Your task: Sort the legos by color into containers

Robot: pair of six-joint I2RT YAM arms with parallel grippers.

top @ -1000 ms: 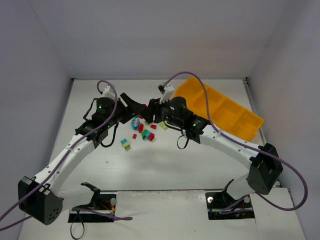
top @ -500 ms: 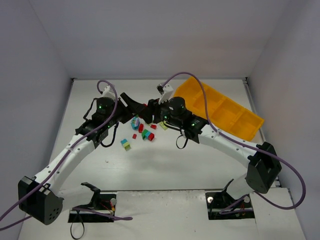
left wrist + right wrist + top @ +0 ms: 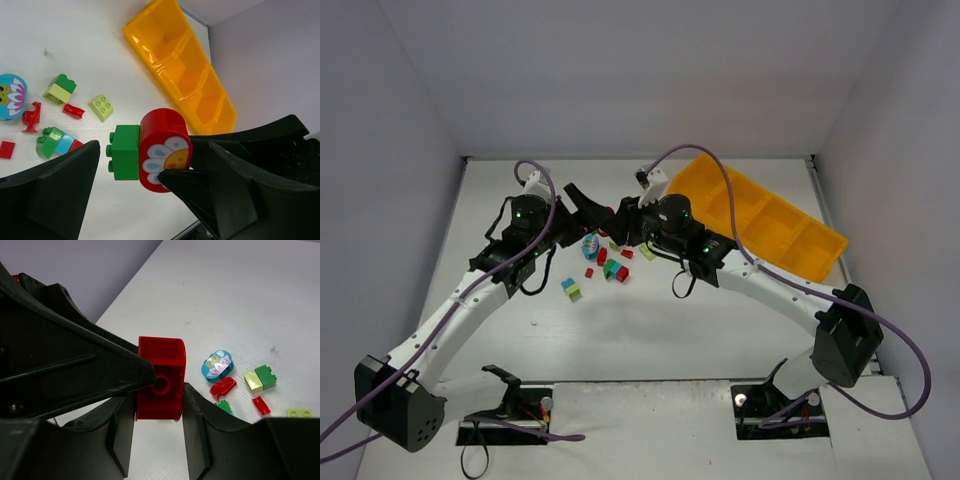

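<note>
— Where is the red brick (image 3: 165, 150)?
— Up above the table (image 3: 75, 30), with a flower picture on its face. A green brick (image 3: 125, 152) is joined to its side.
— And the tray (image 3: 175, 65)?
— It is orange-yellow, with three compartments in a row. The loose bricks (image 3: 101, 107) lie near it.

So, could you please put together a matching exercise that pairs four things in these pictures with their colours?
Things:
1. tray
2. daisy-print brick
3. brick joined to it
4. round lotus-print piece

Colours:
A. green
B. teal
C. orange-yellow
D. red

Pairs: 1-C; 2-D; 3-A; 4-B
</note>
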